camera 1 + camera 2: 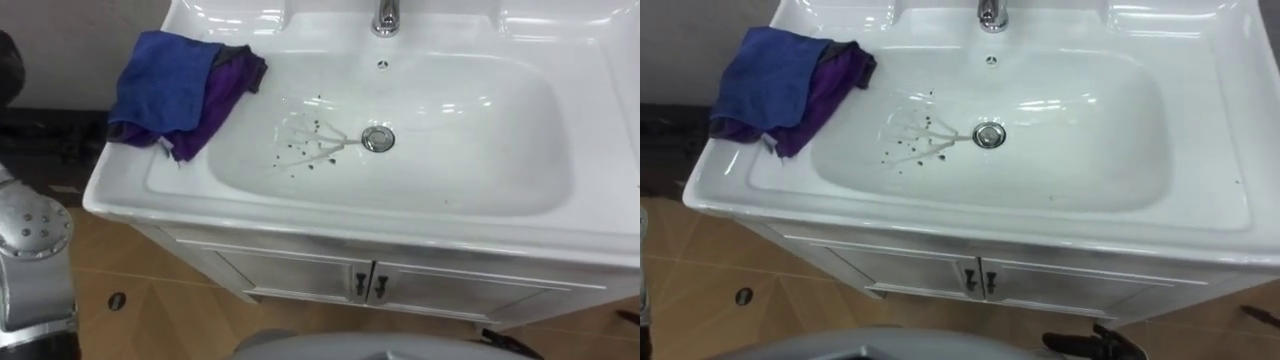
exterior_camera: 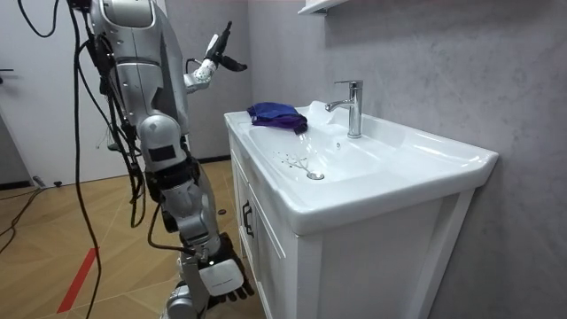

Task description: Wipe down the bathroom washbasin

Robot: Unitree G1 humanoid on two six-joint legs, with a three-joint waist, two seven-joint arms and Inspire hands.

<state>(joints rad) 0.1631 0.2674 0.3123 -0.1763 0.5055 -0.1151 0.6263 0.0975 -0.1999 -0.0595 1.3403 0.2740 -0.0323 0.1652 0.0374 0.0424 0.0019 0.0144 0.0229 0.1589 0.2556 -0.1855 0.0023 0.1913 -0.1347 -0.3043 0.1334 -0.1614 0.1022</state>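
A white basin [image 1: 350, 215] sits on a cabinet right before me. Dark specks and streaks of dirt [image 1: 310, 140] lie in the bowl, just left of the metal drain [image 1: 378, 139]. A blue and purple cloth [image 1: 175, 85] is bunched on the basin's back left corner, partly hanging into the bowl; in the room view the cloth [image 2: 276, 115] is at the far end. My left hand [image 2: 211, 66] is raised above and to the left of the cloth, fingers spread, holding nothing. My right hand [image 2: 221, 276] hangs low in front of the cabinet with relaxed fingers [image 1: 1095, 345].
A chrome faucet [image 1: 386, 18] stands at the middle of the back rim. Two cabinet doors with dark handles [image 1: 370, 285] are below the basin. A grey wall rises behind it, and the floor to my left is wood.
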